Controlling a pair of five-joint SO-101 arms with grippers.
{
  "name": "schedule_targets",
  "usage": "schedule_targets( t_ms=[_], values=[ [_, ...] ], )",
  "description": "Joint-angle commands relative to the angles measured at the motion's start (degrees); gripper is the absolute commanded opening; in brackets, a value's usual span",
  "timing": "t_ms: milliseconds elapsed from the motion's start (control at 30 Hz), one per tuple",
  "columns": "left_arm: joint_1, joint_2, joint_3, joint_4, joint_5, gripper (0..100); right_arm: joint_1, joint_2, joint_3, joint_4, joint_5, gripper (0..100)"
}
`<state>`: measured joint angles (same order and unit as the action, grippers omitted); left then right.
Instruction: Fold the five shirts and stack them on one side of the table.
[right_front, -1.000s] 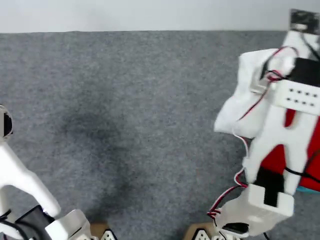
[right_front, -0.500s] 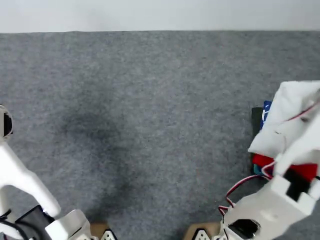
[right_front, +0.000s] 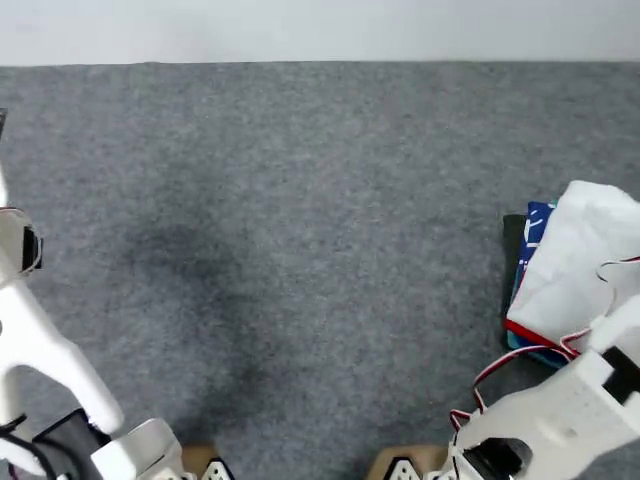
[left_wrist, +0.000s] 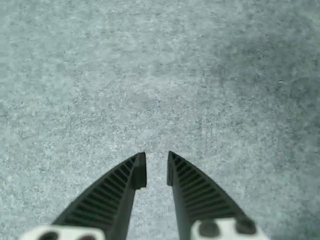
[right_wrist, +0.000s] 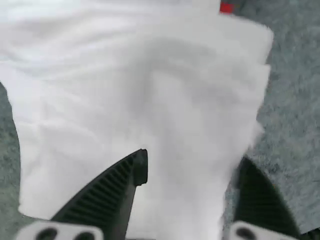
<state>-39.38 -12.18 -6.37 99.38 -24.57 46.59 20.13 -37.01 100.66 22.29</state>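
A folded white shirt (right_front: 578, 262) lies on top of a stack at the table's right edge. A red shirt (right_front: 528, 336), a blue one (right_front: 536, 222) and a dark one (right_front: 512, 262) peek out beneath it. In the right wrist view the white shirt (right_wrist: 150, 90) spreads under my right gripper (right_wrist: 194, 167). That gripper is open wide just above the cloth, with nothing between its fingers (right_wrist: 122, 182). My left gripper (left_wrist: 156, 169) hangs over bare grey carpet, its tips a narrow gap apart and holding nothing. The left arm (right_front: 30, 330) stands at the left edge.
Grey carpet (right_front: 300, 230) covers the table from the left arm to the stack. A white wall strip (right_front: 300, 30) runs along the back. The right arm's body (right_front: 565, 415) and its red and white wires (right_front: 500, 375) sit at the front right corner.
The right arm brought the white shirt from the back right down onto the stack and let go. The left arm's head shifted slightly.
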Motion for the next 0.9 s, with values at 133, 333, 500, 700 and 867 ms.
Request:
schedule_targets(
  t_ms=[133,333,500,700,867],
  values=[
    [0.79,-2.02,-0.04,1.05,-0.18,8,-4.09,-13.14,-2.46,2.15,-3.43,20.7],
    [0.79,-2.02,-0.04,1.05,-0.18,8,-10.86,-10.07,-2.46,2.07,-4.92,4.9],
    [0.79,-2.02,-0.04,1.05,-0.18,8,-16.22,3.38,-2.46,-5.85,-4.92,1.3],
    [0.53,-2.02,-0.04,1.14,-0.18,8,-21.23,14.2,-2.9,-16.13,-4.92,0.9],
    [0.53,-2.02,-0.04,1.14,-0.18,8,-22.29,6.9,-2.9,-12.0,-4.84,0.9]
  ],
)
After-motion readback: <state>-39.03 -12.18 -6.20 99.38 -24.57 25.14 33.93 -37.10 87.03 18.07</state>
